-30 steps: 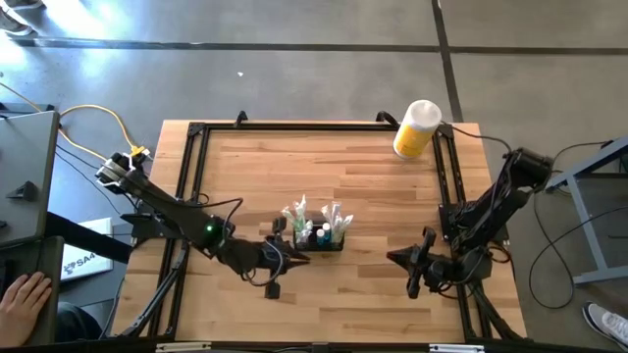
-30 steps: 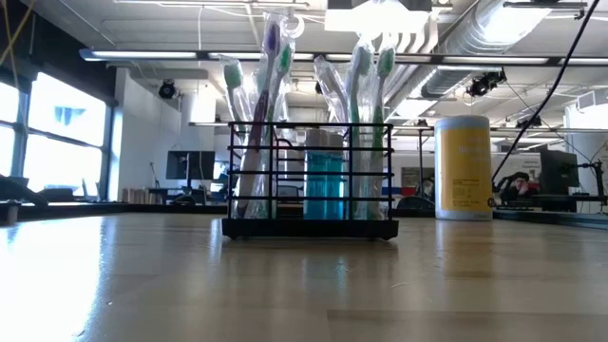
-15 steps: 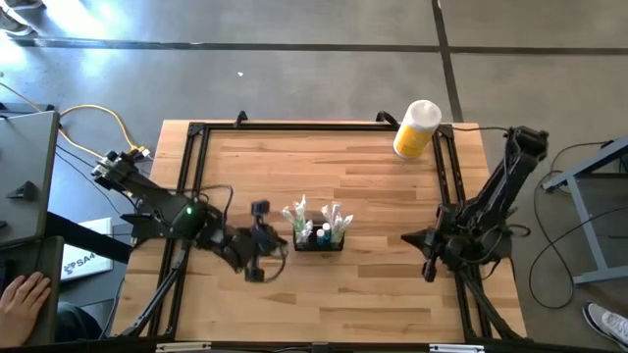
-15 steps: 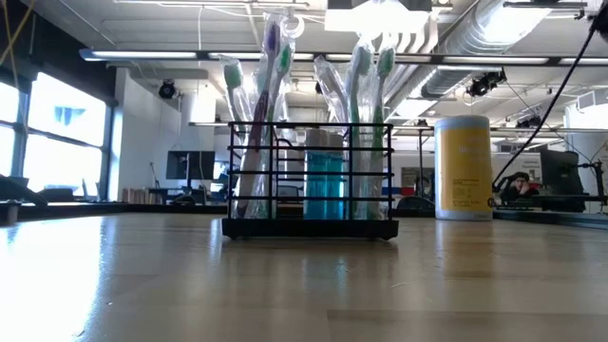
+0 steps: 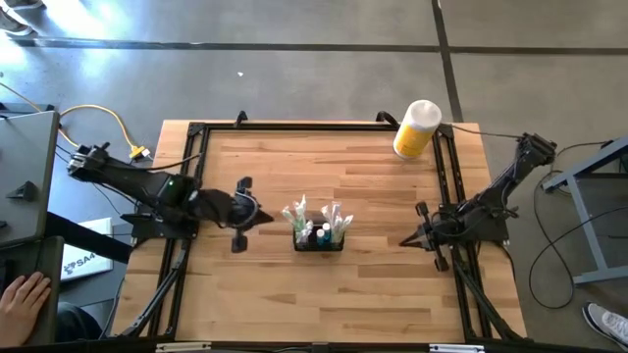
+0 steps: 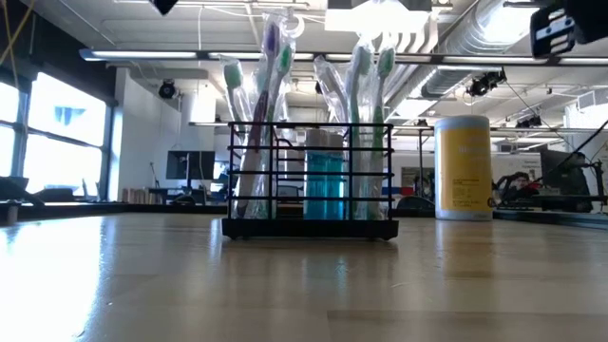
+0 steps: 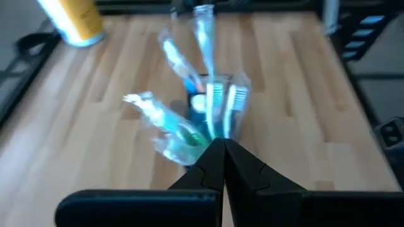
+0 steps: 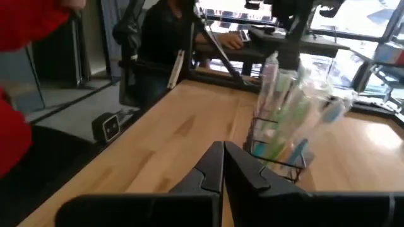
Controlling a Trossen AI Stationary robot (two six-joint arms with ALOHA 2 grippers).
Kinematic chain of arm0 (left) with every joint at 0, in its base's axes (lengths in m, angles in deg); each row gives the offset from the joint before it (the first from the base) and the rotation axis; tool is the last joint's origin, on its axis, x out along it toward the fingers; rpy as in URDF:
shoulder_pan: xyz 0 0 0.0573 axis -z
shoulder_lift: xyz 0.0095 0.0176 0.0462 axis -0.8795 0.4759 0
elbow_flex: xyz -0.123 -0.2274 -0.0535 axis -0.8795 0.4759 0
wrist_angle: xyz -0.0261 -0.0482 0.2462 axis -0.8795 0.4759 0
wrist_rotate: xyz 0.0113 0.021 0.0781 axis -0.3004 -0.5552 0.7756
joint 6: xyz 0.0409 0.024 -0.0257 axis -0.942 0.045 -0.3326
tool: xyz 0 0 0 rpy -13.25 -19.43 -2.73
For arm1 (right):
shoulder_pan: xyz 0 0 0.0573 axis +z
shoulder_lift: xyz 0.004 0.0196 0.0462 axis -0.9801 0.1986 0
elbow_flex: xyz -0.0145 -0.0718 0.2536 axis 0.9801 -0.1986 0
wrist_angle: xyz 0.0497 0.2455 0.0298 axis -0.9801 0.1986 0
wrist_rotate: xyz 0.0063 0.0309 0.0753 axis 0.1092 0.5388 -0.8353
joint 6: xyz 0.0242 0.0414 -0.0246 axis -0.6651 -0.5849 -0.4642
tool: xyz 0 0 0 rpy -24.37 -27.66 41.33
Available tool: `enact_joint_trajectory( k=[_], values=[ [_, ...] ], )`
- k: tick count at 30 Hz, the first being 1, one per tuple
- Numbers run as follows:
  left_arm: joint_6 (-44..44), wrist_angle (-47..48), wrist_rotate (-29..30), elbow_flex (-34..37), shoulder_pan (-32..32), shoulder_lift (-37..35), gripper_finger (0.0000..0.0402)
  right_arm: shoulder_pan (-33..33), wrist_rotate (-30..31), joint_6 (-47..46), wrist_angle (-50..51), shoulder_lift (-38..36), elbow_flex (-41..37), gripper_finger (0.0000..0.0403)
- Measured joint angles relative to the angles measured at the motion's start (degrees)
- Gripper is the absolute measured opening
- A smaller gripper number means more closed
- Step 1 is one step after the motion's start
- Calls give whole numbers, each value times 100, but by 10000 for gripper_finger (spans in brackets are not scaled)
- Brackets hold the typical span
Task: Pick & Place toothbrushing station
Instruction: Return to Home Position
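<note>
Standing on counter, toothbrushing station lies between both tools. Left tool nearer, just beside it, tips together, empty. Right tool farther off, tips together, empty.

Matte black left arm and right arm, yellow cable at the left one's base.

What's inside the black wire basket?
Wrapped toothbrushes, green and purple, stand upright in the basket, with two blue bottles between them. They cover the basket's floor, so anything lying flat underneath cannot be seen.
</note>
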Motion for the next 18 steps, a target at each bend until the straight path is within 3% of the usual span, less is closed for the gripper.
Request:
enact_joint_trajectory(
  k=[5,9,18],
  values=[
    [-318,-1475,-643,1428,-237,-802,0,-290,-416,-118,-248,-339,-421,2],
    [-377,-2132,-877,2337,-323,-1179,0,-449,8,-316,-160,-762,-707,2],
    [-532,-3016,-1370,3312,-305,-1747,0,-733,-202,-434,-204,-1876,-998,2]
  ],
)
